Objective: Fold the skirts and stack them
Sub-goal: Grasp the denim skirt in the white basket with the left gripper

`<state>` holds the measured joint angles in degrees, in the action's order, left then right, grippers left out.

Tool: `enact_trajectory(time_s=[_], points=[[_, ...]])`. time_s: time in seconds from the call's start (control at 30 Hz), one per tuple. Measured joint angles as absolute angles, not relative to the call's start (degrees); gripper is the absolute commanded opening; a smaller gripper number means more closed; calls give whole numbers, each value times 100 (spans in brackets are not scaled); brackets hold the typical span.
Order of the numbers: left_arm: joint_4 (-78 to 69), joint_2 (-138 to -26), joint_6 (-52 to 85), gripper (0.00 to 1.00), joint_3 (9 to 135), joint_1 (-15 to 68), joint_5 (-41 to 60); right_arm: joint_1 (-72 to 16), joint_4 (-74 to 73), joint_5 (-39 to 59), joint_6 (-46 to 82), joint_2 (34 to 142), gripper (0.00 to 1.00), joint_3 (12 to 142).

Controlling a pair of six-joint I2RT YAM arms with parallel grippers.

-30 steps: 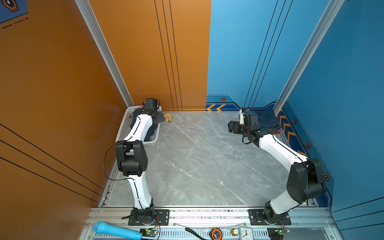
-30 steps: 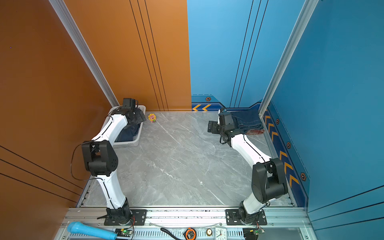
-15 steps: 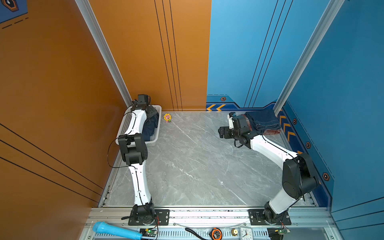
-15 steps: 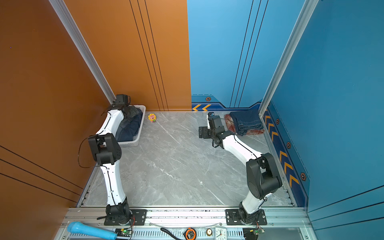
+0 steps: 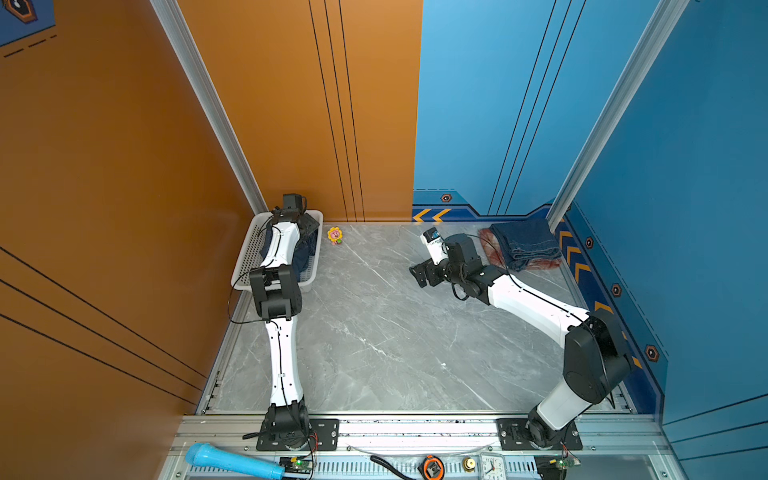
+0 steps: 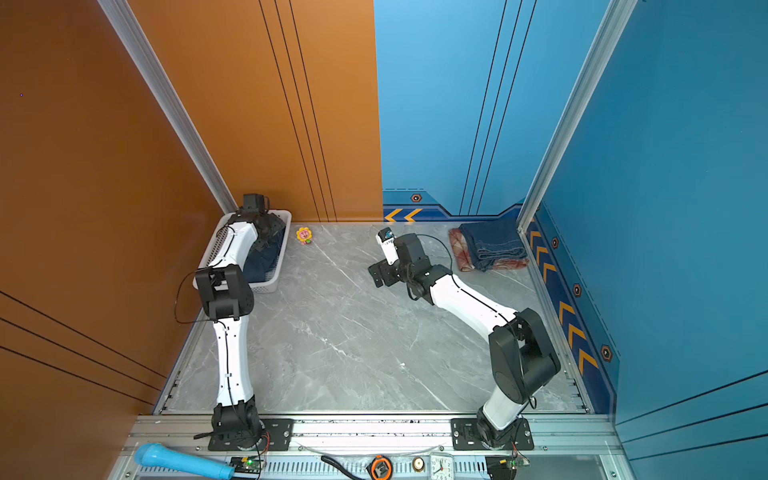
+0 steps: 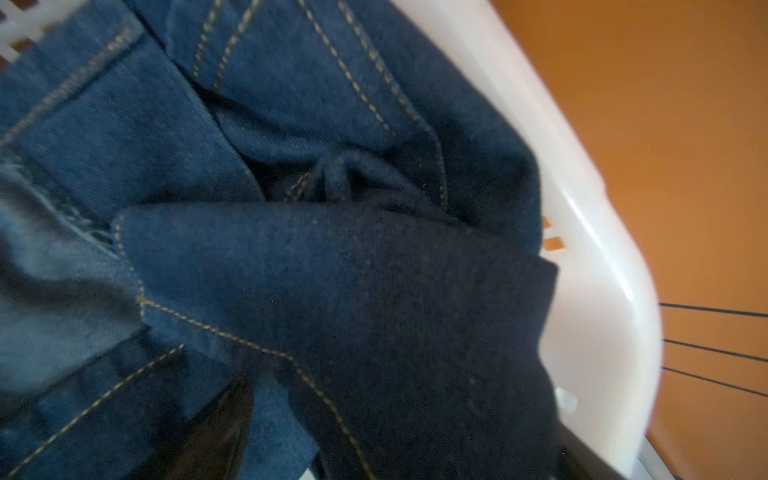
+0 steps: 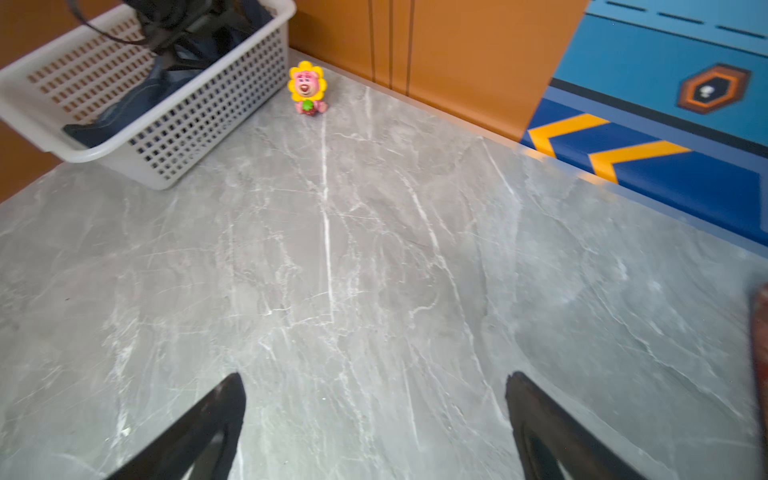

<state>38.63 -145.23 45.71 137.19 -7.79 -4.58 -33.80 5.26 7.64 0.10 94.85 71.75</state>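
Now the right end effector [image 8: 374, 376], wide open and empty, has backed off the folded denim skirt [image 5: 525, 243] on the plaid skirt [image 5: 487, 246], and the left end effector [image 5: 309, 227], grip unclear, has dipped into the white basket [image 5: 248, 249] for the last denim skirt [image 7: 374, 311], the only 1 left to fold.

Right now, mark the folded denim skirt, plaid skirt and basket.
folded denim skirt [image 6: 492, 241]: in a top view, upper face.
plaid skirt [image 6: 459, 249]: in a top view, exposed edge.
basket [image 8: 199, 120]: right wrist view, side wall.
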Motion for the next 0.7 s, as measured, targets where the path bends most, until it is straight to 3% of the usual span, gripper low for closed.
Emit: enact_trajectory(time_s=[0.23,0.27,0.33,0.7], points=[[3854,-14621,4821,9,13732,-797,-233,-4101,445,1090,-93,9526,98,7260],[3837,-14621,4849,4,13732,-799,-211,-4180,438,1098,-108,9531,98,7260],[3828,-14621,4840,0,13732,-810,-161,-4294,438,1118,-110,9533,98,7260],[3815,-14212,4744,0,13753,-934,75,-4296,375,1127,-104,9524,98,7260]])
